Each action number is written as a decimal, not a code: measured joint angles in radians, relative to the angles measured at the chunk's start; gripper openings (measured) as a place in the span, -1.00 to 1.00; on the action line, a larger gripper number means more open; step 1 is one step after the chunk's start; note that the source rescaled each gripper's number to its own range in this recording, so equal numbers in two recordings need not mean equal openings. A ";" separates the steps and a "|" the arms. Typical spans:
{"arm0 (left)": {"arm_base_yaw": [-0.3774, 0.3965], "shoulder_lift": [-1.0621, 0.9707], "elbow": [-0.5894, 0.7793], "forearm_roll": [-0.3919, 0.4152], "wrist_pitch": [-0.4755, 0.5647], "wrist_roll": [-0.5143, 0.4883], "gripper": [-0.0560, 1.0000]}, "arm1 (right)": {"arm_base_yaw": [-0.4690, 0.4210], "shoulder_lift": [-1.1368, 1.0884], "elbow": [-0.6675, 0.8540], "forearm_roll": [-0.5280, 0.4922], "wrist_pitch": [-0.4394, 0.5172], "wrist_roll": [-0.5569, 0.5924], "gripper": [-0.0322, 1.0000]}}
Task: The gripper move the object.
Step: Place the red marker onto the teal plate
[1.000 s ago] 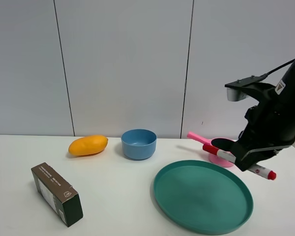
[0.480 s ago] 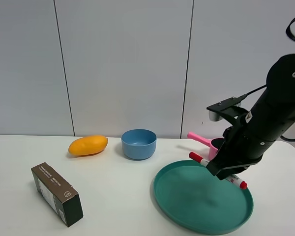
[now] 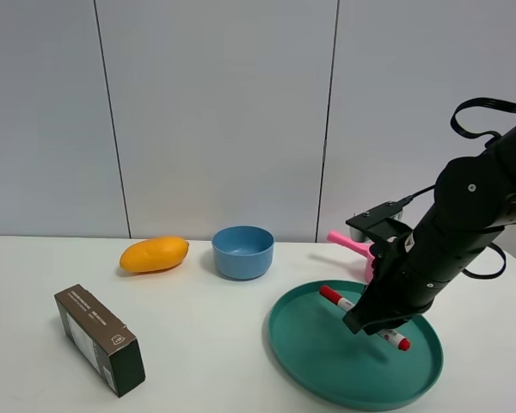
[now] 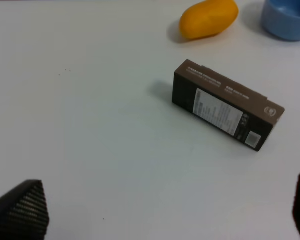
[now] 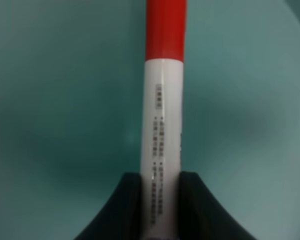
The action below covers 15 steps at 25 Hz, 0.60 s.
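Observation:
My right gripper [image 3: 371, 320] is shut on the white marker pen with red cap [image 3: 339, 300] and holds it low over the teal plate [image 3: 318, 361]; I cannot tell if the pen touches it. In the right wrist view the pen [image 5: 161, 125] runs out from between the black fingers [image 5: 120, 207] with the teal plate [image 5: 65, 100] close behind it. My left gripper [image 4: 155, 212] shows only as two dark fingertips [image 4: 20, 210] far apart at the frame corners, open and empty above the white table.
A dark brown box [image 3: 100, 339] stands front left, also in the left wrist view [image 4: 225, 111]. An orange mango [image 3: 154, 255] and a blue bowl [image 3: 242, 251] sit at the back. A pink scoop [image 3: 353, 245] lies behind the plate.
My right arm has moved left and down with the pen, from beside the plate's right edge to low over its middle. The left arm's state is unchanged.

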 joint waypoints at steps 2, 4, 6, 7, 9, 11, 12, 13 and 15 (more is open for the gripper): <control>0.000 0.000 0.000 0.000 0.000 0.000 1.00 | 0.000 0.011 0.000 0.000 -0.017 0.000 -0.94; 0.000 0.000 0.000 0.000 0.000 0.000 1.00 | 0.000 0.025 0.000 0.000 -0.028 0.000 -0.94; 0.000 0.000 0.000 0.000 0.000 0.000 1.00 | 0.000 0.046 0.000 0.000 -0.037 0.000 -0.94; 0.000 0.000 0.000 0.000 0.000 0.000 1.00 | 0.000 0.054 0.000 0.000 -0.040 0.000 -0.94; 0.000 0.000 0.000 0.000 0.000 0.000 1.00 | 0.002 0.067 0.000 0.000 -0.042 0.000 -0.94; 0.000 0.000 0.000 0.000 0.000 0.000 1.00 | 0.006 0.069 0.000 0.000 -0.047 0.000 -0.93; 0.000 0.000 0.000 0.000 0.000 0.000 1.00 | 0.007 0.069 0.000 0.000 -0.047 0.000 -0.86; 0.000 0.000 0.000 0.000 0.000 0.000 1.00 | 0.007 0.069 0.000 0.000 -0.047 0.000 -0.71; 0.000 0.000 0.000 0.000 0.000 0.000 1.00 | 0.008 0.069 0.000 0.000 -0.046 0.004 -0.22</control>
